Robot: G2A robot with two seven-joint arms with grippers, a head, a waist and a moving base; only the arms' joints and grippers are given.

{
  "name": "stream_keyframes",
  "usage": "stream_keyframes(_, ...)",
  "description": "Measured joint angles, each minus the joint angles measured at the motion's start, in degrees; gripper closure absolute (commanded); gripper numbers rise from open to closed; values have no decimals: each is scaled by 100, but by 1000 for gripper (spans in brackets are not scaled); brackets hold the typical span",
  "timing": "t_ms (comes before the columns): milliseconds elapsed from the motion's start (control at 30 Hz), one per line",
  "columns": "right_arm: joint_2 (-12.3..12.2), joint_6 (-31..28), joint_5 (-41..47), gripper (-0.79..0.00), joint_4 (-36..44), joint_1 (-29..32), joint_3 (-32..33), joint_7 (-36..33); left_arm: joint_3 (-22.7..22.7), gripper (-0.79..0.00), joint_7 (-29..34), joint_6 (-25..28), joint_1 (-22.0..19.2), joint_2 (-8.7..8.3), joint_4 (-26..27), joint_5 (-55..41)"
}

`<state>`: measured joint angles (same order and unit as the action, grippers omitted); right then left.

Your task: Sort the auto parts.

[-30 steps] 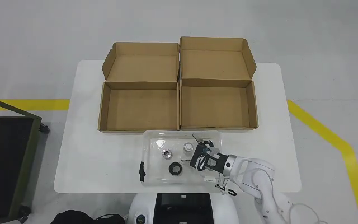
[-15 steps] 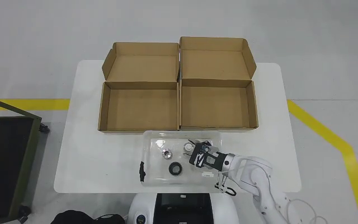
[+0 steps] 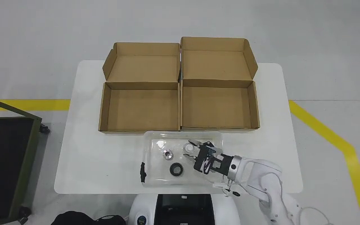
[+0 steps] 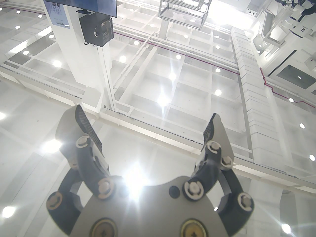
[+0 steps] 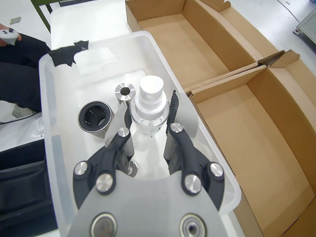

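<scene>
Right gripper [image 5: 150, 107] fingers appear closed on the white-capped bottle [image 5: 150, 92], frame centre. Its rounded body may slip from a shallow grip. Left gripper [image 4: 146, 117] fingers are spread, empty.

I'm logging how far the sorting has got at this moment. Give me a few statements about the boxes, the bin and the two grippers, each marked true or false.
1. No part lies in the left box or the right box yet. True.
2. The left gripper is shut on a part. False: its jaws stand open and hold nothing.
3. The right gripper is down in the clear bin, at the white-capped part. True.
4. The metal bearing lies in a cardboard box. False: it lies in the clear bin, beside the white-capped part.
</scene>
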<state>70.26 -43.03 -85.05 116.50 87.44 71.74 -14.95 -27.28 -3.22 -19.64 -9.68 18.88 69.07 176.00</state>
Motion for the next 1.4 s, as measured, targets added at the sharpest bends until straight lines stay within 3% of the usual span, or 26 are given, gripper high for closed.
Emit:
stream_keyframes(533,28,131,2041,0,-465,-118,-22,1709,0,-785,0,0,0,0,0,0)
stream_keyframes(1000,-8,-262,3360,0,-474,-205,178,2155,0,-785,0,0,0,0,0,0)
stream_keyframes(1400,-70,-298,3687,0,120,-26,657,2302,0,-785,0,0,0,0,0,0)
